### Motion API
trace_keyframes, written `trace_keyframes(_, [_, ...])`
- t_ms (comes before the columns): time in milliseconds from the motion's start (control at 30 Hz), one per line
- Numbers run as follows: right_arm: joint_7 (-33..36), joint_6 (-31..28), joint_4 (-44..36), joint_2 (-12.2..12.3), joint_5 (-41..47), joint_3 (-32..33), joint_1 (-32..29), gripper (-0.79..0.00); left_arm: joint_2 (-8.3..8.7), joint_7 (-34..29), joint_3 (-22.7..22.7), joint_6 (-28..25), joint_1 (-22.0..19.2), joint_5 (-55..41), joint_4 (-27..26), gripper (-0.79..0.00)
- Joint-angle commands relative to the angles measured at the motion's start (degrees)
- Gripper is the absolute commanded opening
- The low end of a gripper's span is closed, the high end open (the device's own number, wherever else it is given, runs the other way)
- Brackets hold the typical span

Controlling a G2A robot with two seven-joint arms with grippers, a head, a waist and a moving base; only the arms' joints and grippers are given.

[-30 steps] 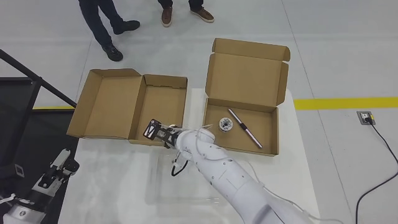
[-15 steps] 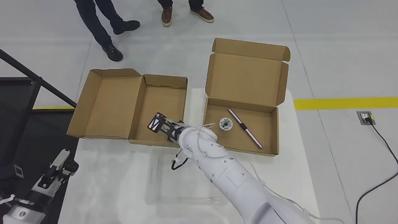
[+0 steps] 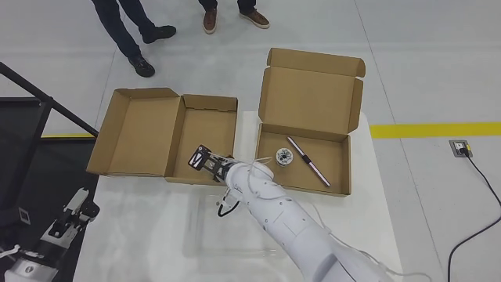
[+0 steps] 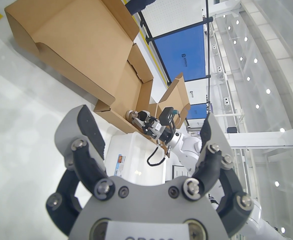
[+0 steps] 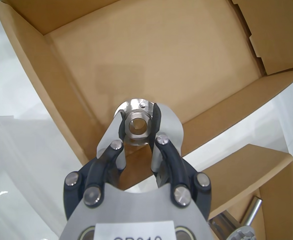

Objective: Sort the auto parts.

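- To the near left of the left box (image 3: pixel 215 125), well apart from it and by the edge of the white surface (image 3: pixel 141 227), the left gripper (image 4: pixel 145 116) hangs with its fingers spread wide and nothing between them.
- The left box is open brown cardboard. Its lid (image 3: pixel 137 129) is folded out flat on its left side, and the floor inside is bare.
- Just inside the near wall of the left box, toward its right corner, the right gripper (image 5: pixel 138 114) is closed on a metal part (image 5: pixel 132 104). The part is a round flange with a short hollow hub, and it is held over the box floor.
- On the near side of the left box, a clear bin (image 3: pixel 227 231) rests on the surface beneath the right arm.
- Just to the right of the left box stands a second box (image 3: pixel 338 155), also open, its flap raised at the far side.
- Inside the second box, the item nearest the left box is a small toothed wheel (image 3: pixel 283 155). A thin metal rod (image 3: pixel 307 159) lies slantwise just to the right of it.
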Motion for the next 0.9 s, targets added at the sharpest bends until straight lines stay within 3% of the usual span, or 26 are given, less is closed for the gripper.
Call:
trace_keyframes(0, [-0.33,0.12,0.31,-0.08,0.09,0.06,0.07,-0.557,-0.03,0.05,-0.04,-0.12,0.09,-0.02,-0.04,0.000])
trace_keyframes(67, [-0.70,0.42,0.55,-0.14,0.06,0.06,0.10,-0.502,-0.05,0.06,-0.06,-0.16,0.17,-0.02,-0.09,0.000])
trace_keyframes(500, [-3.69,2.13,0.63,-0.17,-0.63,0.06,0.07,-0.517,-0.20,0.16,-0.26,-0.40,0.45,-0.25,-0.01,0.000])
trace_keyframes(867, [-16.80,4.89,-4.99,1.82,-4.39,-0.06,-3.58,-0.477,-0.24,-0.10,-1.33,-0.51,0.26,-1.32,0.22,0.000])
